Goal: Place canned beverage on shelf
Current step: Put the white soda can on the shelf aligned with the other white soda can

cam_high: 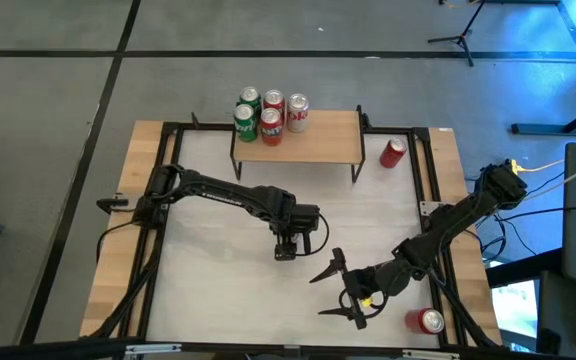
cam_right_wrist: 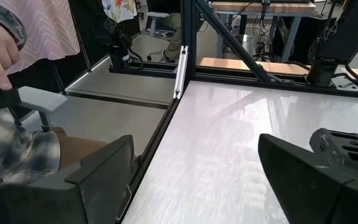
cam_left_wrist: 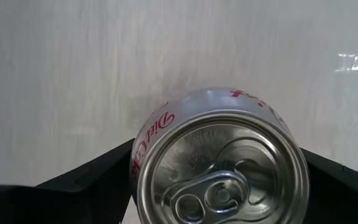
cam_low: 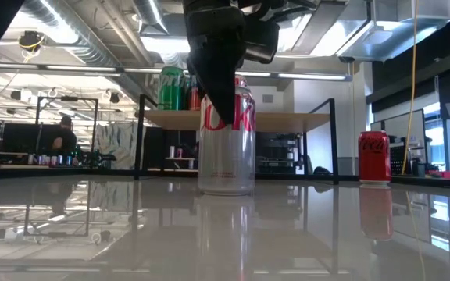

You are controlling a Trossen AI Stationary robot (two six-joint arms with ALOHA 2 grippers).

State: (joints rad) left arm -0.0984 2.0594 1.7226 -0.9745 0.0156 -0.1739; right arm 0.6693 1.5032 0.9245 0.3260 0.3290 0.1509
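My left claw (cam_left_wrist: 219, 180): over mid-counter, its 2 fingers (cam_left_wrist: 86, 183) spread apart on either side of the silver Diet Coke can (cam_left_wrist: 219, 162); I cannot tell whether the pads touch its wall, so I claim no grip.
Silver Diet Coke can: upright on the white counter (cam_high: 218, 200), tab end up, well short of the shelf (cam_high: 313, 140).
Handling: I judge it a stiff thin-walled cylinder, smooth and likely slippery, heavy if full, easily dented by a hard squeeze.
Where to hold: across the middle of the body, fingers on opposite sides, below the top rim.
My right claw (cam_high: 340, 290): waiting near the counter's front right, fingers wide apart, holding nothing.
Red cans: 1 (cam_high: 430, 320) beside my right arm, 1 (cam_high: 394, 152) just right of the shelf.
Shelf: 5 cans (cam_high: 268, 115) crowd its left end; the right part of the board is bare.
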